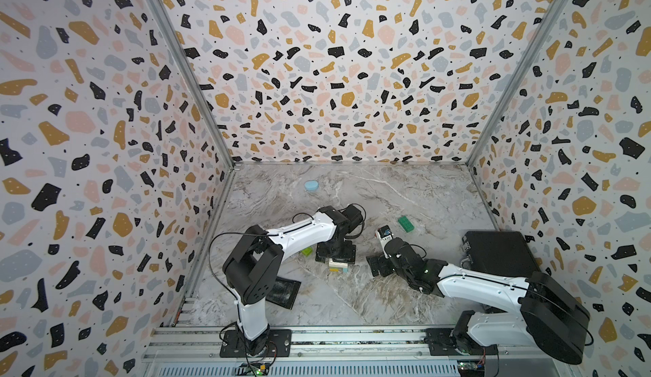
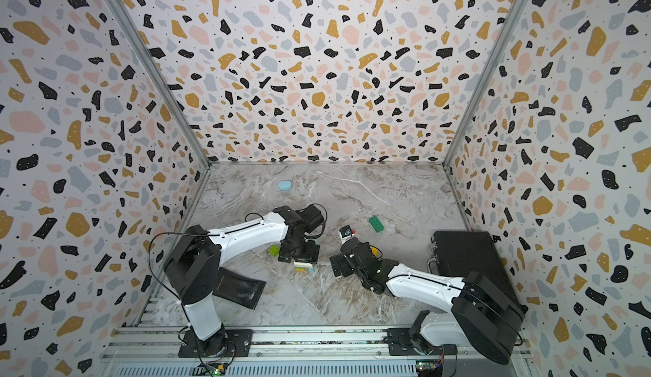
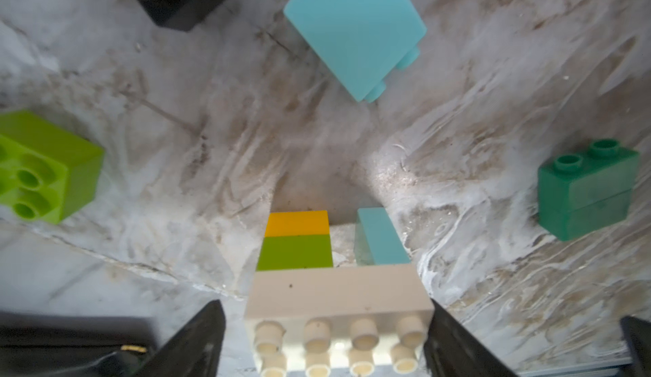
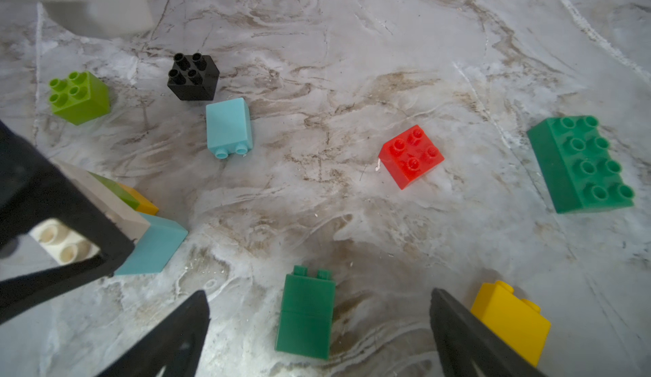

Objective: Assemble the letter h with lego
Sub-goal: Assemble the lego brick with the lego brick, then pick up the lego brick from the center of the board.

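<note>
- left gripper [image 3: 326, 304]: jaws wide, straddling the white brick [image 3: 338, 294]. There's a clear gap on one side and the other is too close to call. Reads as not clamped, brick sitting on its own.
- white brick spans two legs, a lime-and-orange stack [image 3: 296, 239] and a light blue brick [image 3: 380, 238]. Likely why: it's the arch of the h, with the legs spaced so each end of the long brick lands on one.
- the build [image 1: 338, 263] sits mid-table, right under the left gripper. It's upright.
- right gripper [image 4: 318, 292]: jaws wide, empty. A small dark green brick [image 4: 306, 315] lies on its side on the table [image 4: 352, 58] between the fingers. Looks lined up for the next pick, maybe for the stem.
- spares well apart from the build: black brick [image 4: 193, 77], lime brick [image 4: 79, 97], loose blue brick [image 4: 229, 125], red brick [image 4: 410, 157], long green brick [image 4: 581, 165], yellow brick [image 4: 510, 322].
- judgement: the tall stem isn't there yet, so roughly halfway.
- risk: green brick's studs point sideways, so it needs turning before it's pressed on.
</note>
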